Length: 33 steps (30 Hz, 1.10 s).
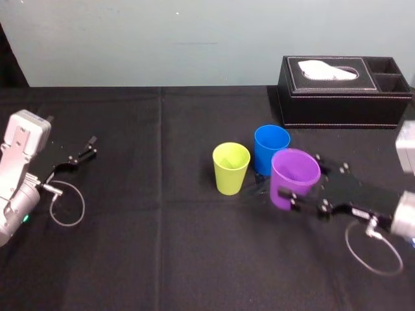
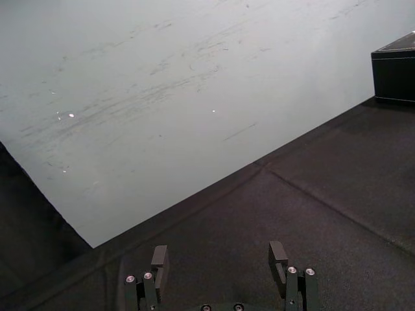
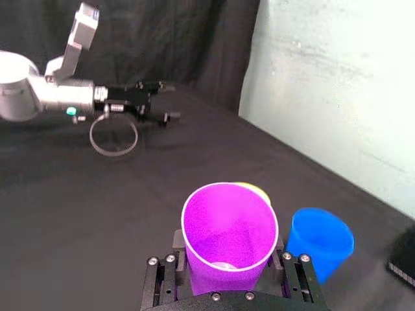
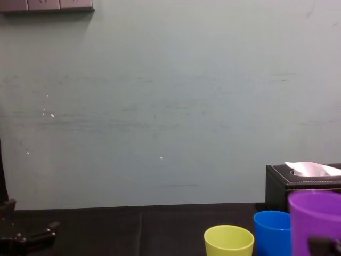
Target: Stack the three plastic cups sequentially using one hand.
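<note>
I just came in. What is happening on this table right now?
The right gripper is shut on the purple cup and holds it upright by its sides. The cup is close to the blue cup and the yellow-green cup. Those two stand apart, mouths up, on the black table. No cup is stacked yet. The left gripper is parked, open, at the table's left side.
</note>
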Motion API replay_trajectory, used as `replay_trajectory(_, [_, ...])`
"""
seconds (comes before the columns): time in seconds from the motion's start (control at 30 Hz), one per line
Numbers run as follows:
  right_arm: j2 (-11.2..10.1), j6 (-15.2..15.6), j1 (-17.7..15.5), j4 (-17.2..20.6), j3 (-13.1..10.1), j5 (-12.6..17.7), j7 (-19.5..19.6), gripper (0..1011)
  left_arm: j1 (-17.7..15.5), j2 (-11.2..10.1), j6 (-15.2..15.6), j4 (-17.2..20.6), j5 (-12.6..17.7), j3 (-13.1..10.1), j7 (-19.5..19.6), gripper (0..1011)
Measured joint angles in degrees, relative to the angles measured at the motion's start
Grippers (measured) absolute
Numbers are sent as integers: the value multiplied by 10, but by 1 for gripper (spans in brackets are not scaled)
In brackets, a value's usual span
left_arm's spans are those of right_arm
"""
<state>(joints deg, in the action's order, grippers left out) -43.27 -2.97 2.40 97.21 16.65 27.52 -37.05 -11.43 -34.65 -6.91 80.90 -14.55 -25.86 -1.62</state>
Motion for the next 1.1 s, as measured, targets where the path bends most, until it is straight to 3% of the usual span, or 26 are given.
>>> replay_trajectory(0.2, [26, 48, 56, 6, 27, -5, 19, 728, 0, 0, 0, 0, 0, 0, 0, 1011])
replay_trajectory(0.4, [59, 75, 103, -7, 55, -20, 42, 728, 0, 0, 0, 0, 0, 0, 0, 1011])
replay_trajectory(0.73, [107, 85, 149, -51, 83, -42, 69, 728, 0, 0, 0, 0, 0, 0, 0, 1011])
replay_trajectory(1.1, [132, 78, 164, -89, 95, -56, 75, 728, 0, 0, 0, 0, 0, 0, 0, 1011])
